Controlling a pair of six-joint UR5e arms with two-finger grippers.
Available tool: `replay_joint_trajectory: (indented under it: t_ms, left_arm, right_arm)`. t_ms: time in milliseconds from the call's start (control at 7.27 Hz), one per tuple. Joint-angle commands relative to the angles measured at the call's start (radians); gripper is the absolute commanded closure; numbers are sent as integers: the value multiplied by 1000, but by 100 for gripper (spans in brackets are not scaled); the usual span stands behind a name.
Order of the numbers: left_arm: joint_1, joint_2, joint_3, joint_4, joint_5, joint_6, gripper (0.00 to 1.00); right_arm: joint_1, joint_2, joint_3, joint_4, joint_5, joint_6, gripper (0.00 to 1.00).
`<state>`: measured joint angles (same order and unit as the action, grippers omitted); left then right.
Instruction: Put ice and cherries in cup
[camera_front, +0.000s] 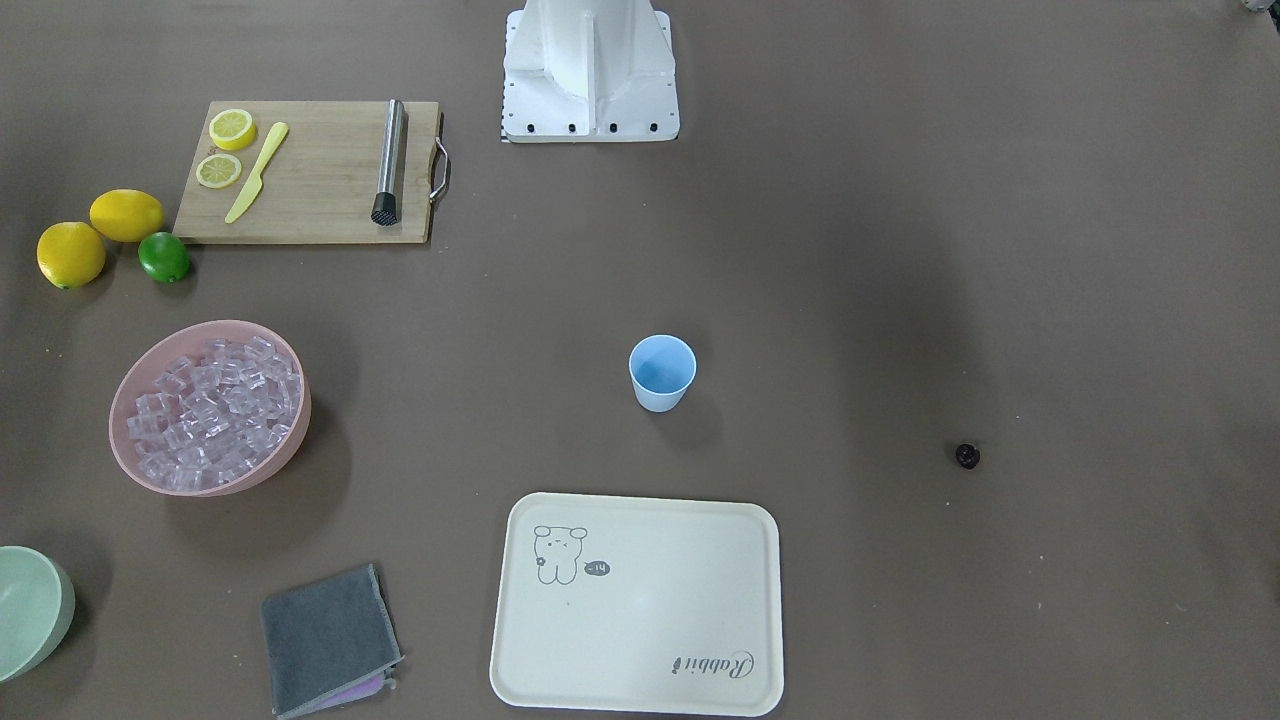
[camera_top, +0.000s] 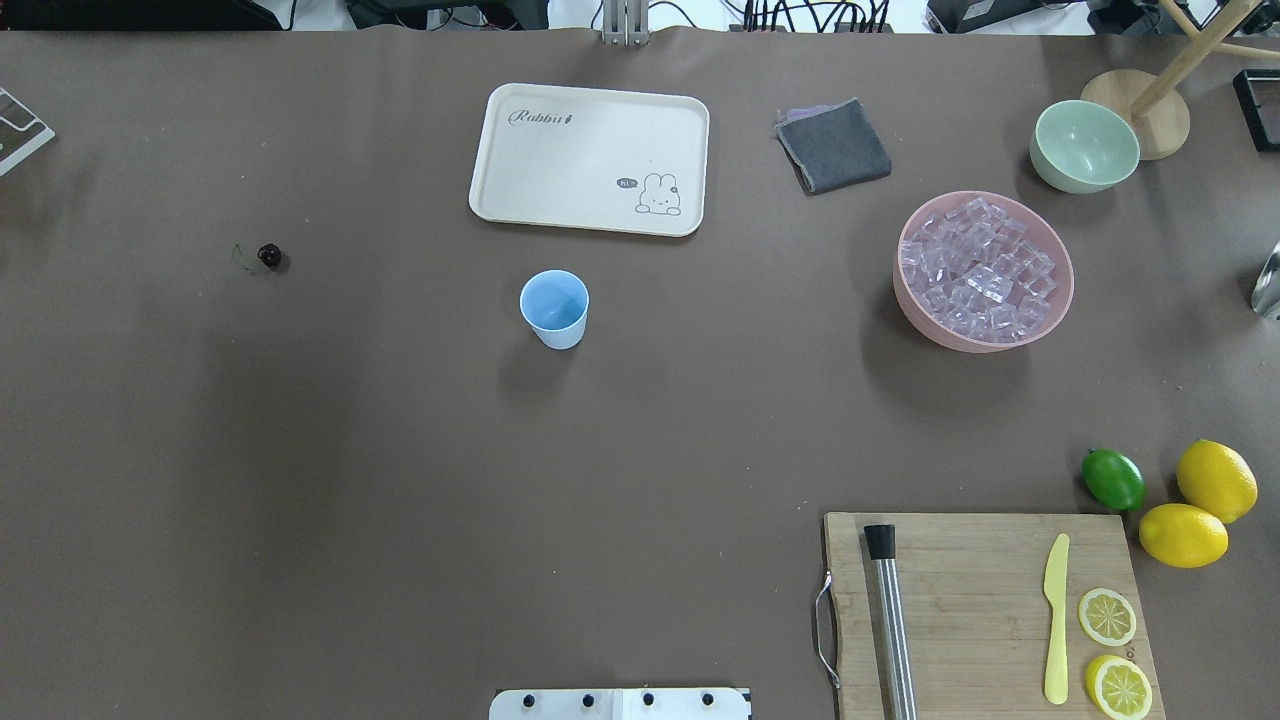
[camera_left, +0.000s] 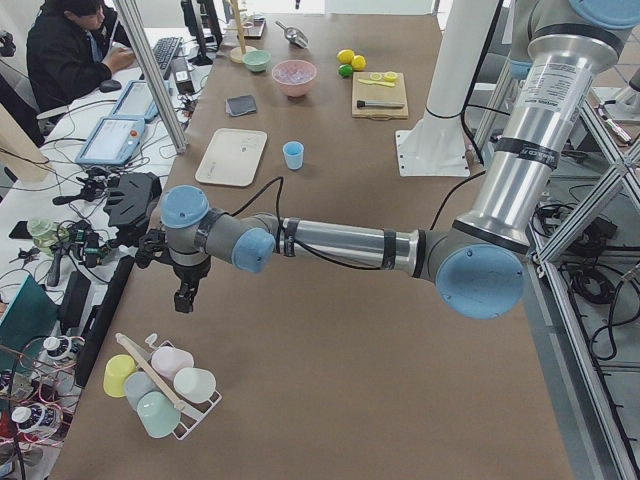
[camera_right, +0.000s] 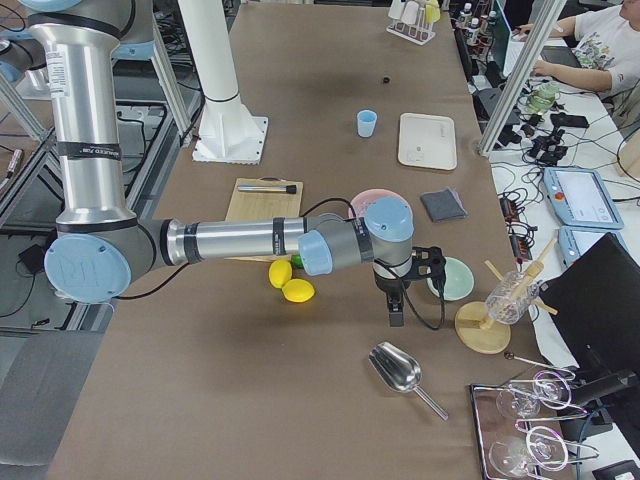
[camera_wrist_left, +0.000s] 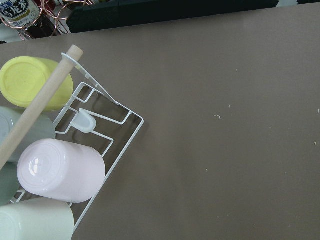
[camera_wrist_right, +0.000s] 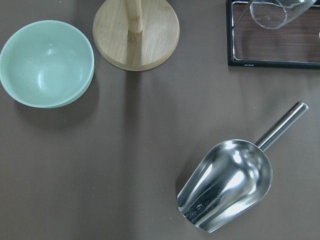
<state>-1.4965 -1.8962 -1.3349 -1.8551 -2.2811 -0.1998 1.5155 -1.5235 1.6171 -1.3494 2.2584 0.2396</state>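
One light blue cup (camera_front: 662, 372) stands upright and empty near the middle of the counter (camera_front: 900, 250), with nothing touching it. Many clear ice cubes (camera_front: 215, 410) fill a pink bowl (camera_front: 292, 448) well apart from the cup, toward the counter's right end. A single dark cherry (camera_front: 967, 456) lies on bare surface toward the left end, also well apart from the cup.

A cream tray (camera_front: 640, 640) lies between the cup and the operators' edge. A folded grey cloth (camera_front: 325, 635) sits beside it, and a pale green bowl (camera_front: 30, 610) is nearer the right-end corner of that edge. Along the robot's edge, toward the right end, a wooden cutting board (camera_front: 320, 190) carries two lemon slices (camera_front: 231, 129), a yellow knife (camera_front: 256, 172) and a metal muddler (camera_front: 390, 160). Two lemons (camera_front: 126, 214) and a lime (camera_front: 163, 257) sit just beside the board.

The left gripper (camera_left: 185, 298) hangs pointing down over the left end, near a wire rack (camera_left: 165, 385) of cups. The right gripper (camera_right: 397, 312) hangs over the right end, between the green bowl and a metal scoop (camera_right: 398, 368). Both grippers show only from the side, so I cannot tell how far apart their fingers are, but they grip nothing.
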Motion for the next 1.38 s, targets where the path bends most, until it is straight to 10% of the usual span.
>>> replay_joint_trajectory:
  t_ms: [0,688,1238]
  left_arm:
    - [-11,0,-4,-1,0,-4,2]
    - [-30,3,-29,-3,-1,-4,2]
    - [-27,0,-53,-1,-1,-9,2]
  right_arm:
    - [0,0,6,0,-3,1,0]
    - [-69,88,171,-17,-2,281,0]
    - [-367,165,256,-19,-196,540,0]
